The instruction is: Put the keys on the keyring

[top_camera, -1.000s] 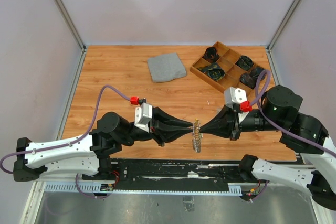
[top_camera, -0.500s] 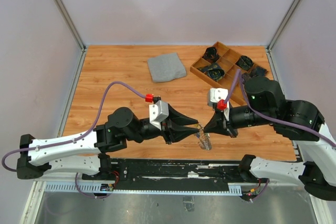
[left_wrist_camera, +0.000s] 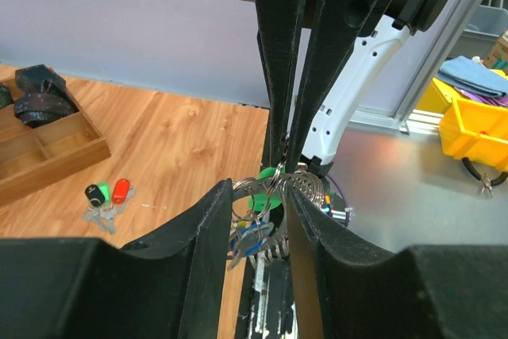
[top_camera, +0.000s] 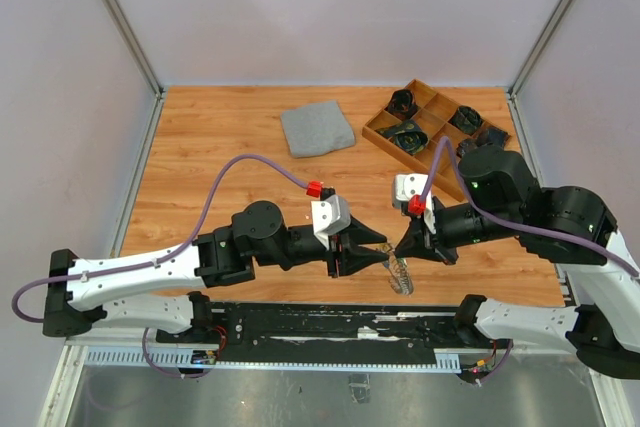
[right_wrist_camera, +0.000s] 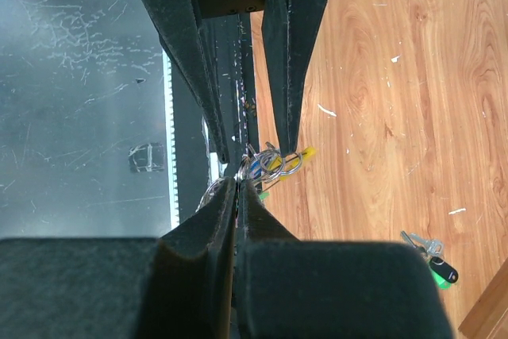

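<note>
Overhead and wrist views of two robot arms meeting at the near edge of a wooden bench (top_camera: 220,147). The right fingers (right_wrist_camera: 236,196) are pressed closed, pinching the keyring (left_wrist_camera: 302,186), which hangs in the air between the arms. The left fingers (top_camera: 380,250) are spread apart, flanking the ring without gripping it.

Likely risks: the ring hangs from one thin pinch only, so it may swivel or slip. It sits above the bench's front edge, so a drop could land it on the dark rail below, not the wood. If the left fingers close off-centre, they may knock the dangling keys or twist the ring free.

Counts: one keyring; on it at least three keys – a green key (left_wrist_camera: 268,196), a blue key (left_wrist_camera: 252,237), a yellow key (right_wrist_camera: 304,153). One loose bunch of keys (left_wrist_camera: 107,196) lies on the bench, well apart, with three heads showing – one black, one green, one red. One folded grey cloth (top_camera: 317,128). One divided wooden tray (top_camera: 385,137) holding dark items.
</note>
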Controlling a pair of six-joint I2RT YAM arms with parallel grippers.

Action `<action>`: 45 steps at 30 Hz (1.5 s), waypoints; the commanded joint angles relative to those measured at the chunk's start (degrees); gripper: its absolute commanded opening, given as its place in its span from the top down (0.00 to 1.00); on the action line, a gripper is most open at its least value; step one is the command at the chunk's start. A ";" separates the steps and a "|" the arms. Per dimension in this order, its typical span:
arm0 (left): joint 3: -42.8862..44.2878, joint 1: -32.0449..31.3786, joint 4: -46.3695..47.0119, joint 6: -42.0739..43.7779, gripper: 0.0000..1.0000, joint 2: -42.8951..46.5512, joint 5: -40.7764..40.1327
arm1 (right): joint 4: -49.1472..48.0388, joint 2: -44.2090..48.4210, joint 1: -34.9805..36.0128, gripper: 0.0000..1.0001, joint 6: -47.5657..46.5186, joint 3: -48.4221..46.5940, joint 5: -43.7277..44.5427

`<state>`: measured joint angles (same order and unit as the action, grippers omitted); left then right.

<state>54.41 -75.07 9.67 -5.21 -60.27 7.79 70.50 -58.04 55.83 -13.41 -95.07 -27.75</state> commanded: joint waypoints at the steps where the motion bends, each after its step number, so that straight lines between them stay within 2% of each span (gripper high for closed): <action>1: 2.21 0.27 -0.16 0.79 0.61 -0.55 1.00 | 0.55 -0.05 -0.55 0.99 -1.17 -1.57 0.21; 7: 3.04 0.27 0.03 1.23 0.62 -1.37 1.73 | -0.10 -0.40 -0.54 0.99 -1.25 -1.06 0.51; 16: 3.41 0.27 -0.30 1.60 0.75 -2.37 3.29 | -0.71 -0.36 -0.55 0.99 -1.16 -0.95 1.57; 20: 3.54 0.27 -0.48 1.74 0.84 -2.69 3.52 | -0.88 -0.17 -0.54 0.99 -1.06 -1.07 2.06; 24: 3.98 0.27 -0.77 1.96 0.98 -3.11 3.80 | -1.17 -0.07 -0.54 0.99 -0.88 -0.86 2.25; 29: 4.04 0.27 -0.64 1.96 0.99 -2.66 1.52 | -1.95 0.32 -0.55 0.99 0.16 -0.30 3.10; 31: 3.14 0.27 0.43 1.80 1.00 -1.63 0.25 | -2.88 0.90 -0.51 0.95 1.02 0.44 4.03; 33: 2.14 0.27 1.32 1.63 1.00 -0.48 -0.88 | -4.55 1.85 -0.54 0.80 2.48 1.27 4.69; 35: 0.94 0.27 2.09 1.54 0.99 0.62 -1.82 | -7.53 3.11 -0.48 0.70 3.97 2.60 3.75; 39: -0.57 0.27 3.32 1.19 0.99 2.63 -1.76 | -15.11 5.85 -0.55 0.63 6.11 5.69 1.58; 45: -3.91 0.27 6.69 0.24 0.99 6.96 -2.26 | -24.86 10.05 -0.55 0.61 8.32 10.88 3.71</action>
<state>52.16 -75.07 10.07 -4.10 -56.86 6.46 55.13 -50.46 55.83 -7.86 -86.94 -25.02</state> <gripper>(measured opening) 0.014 0.385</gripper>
